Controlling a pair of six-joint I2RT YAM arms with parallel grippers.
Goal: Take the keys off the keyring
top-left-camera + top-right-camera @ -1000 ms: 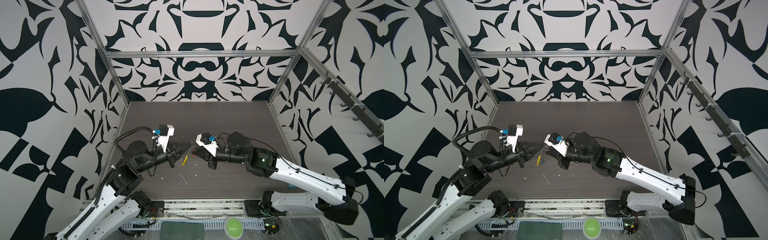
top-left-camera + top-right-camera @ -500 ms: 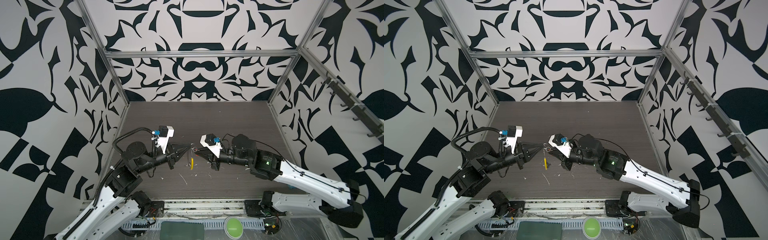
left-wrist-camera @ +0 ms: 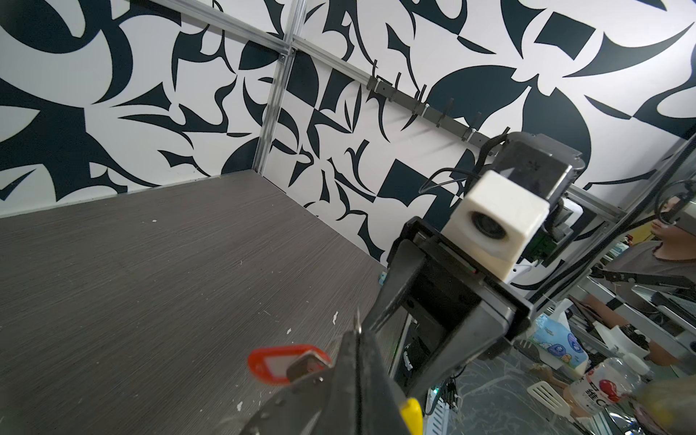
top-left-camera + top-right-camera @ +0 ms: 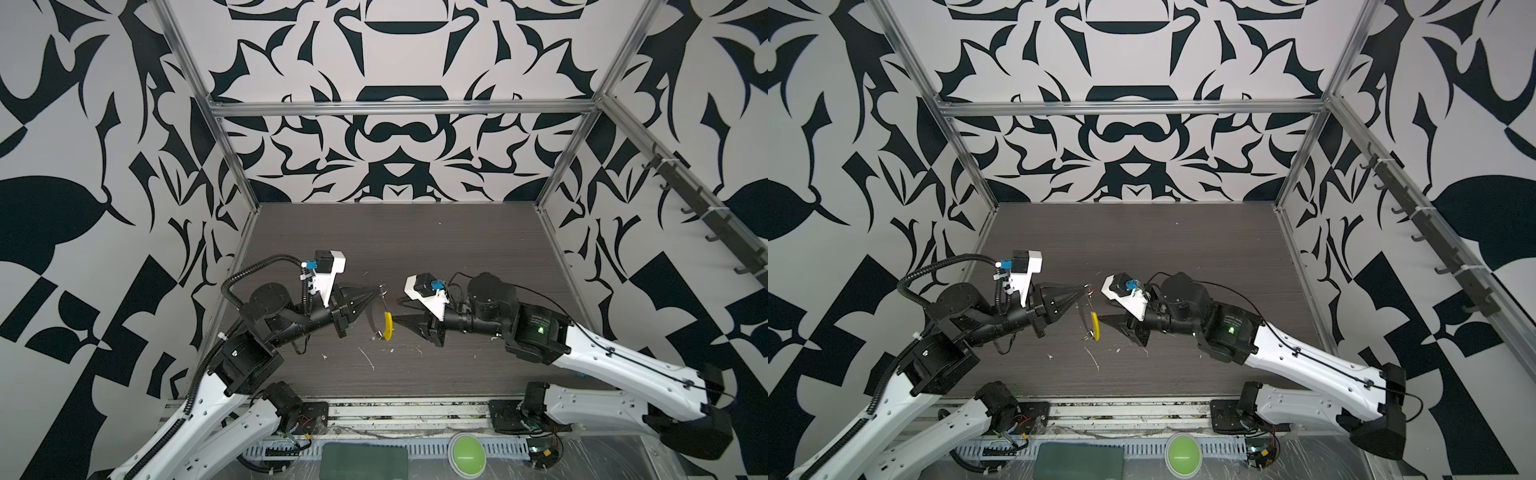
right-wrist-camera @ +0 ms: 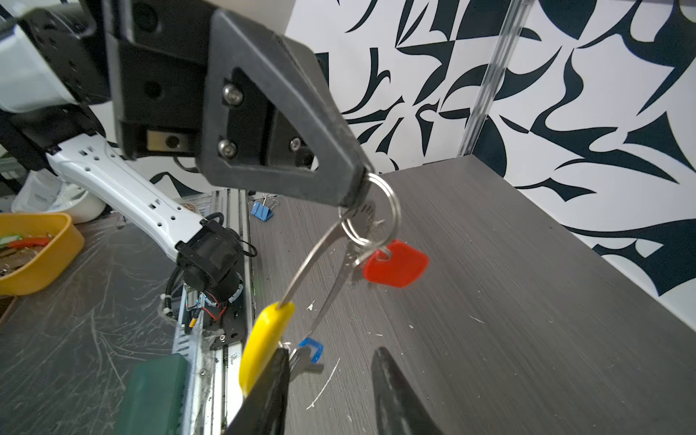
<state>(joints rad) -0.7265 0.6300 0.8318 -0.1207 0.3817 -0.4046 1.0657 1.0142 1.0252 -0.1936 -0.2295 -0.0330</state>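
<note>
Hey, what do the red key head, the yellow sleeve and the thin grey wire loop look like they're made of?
Red key head: likely plastic, smooth and evenly coloured.
Curved yellow sleeve: probably glossy plastic or rubber, showing a soft highlight.
Thin grey wire loop: metal, likely steel, with a bright sheen.

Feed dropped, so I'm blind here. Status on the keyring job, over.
Left gripper shut on the keyring, hanging. Right gripper open by its yellow sleeve. Red key, blue key both on it. No obstruction seen.

Twin high front views; close wrist views facing each other over the table [image 3: 150,263]
</note>
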